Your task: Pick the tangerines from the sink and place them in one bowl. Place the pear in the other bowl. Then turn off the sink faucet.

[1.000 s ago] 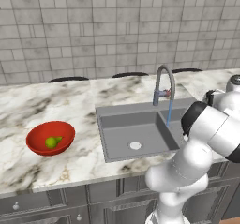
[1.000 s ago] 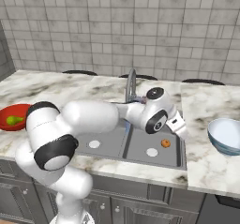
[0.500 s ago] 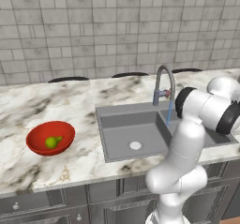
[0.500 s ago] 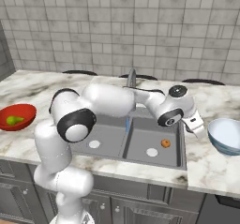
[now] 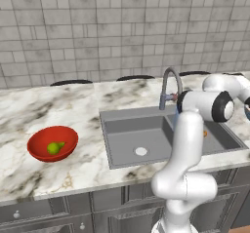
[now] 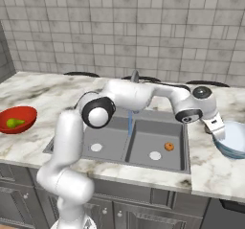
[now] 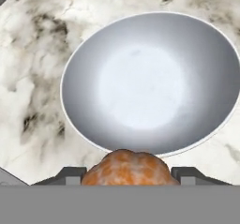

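- Pale bluish-white bowl [image 7: 150, 82] sits on the marble counter [image 7: 33, 92] to the right of the sink [image 6: 139, 144]; in the hand view its inside holds nothing.
- The gripper [image 7: 127, 174] hangs above this bowl's near rim, its two dark fingertips [image 7: 70, 174] closed on a tangerine [image 7: 127, 168] pinched between them.
- In the right base view the gripper [image 6: 217, 130] is at the left edge of the pale bowl [image 6: 234, 139], with the arm stretched across the sink.
- A second tangerine [image 6: 168, 146] lies on the floor of the sink's right basin, just beside the white drain [image 6: 154, 155]; the left base view shows it as a small orange spot [image 5: 205, 134] beside the arm.
- The left basin [image 5: 136, 139] holds only its own drain [image 5: 141, 151].
- The glossy red bowl [image 5: 52, 143] stands on the counter well to the left of the sink, with the yellow-green pear [image 5: 54, 147] lying inside it; the right base view shows the same bowl [image 6: 16, 120] and pear [image 6: 14, 123].
- The faucet [image 5: 170, 86] rises behind the sink, and a thin blue stream of water [image 6: 129, 122] falls from it into the sink.
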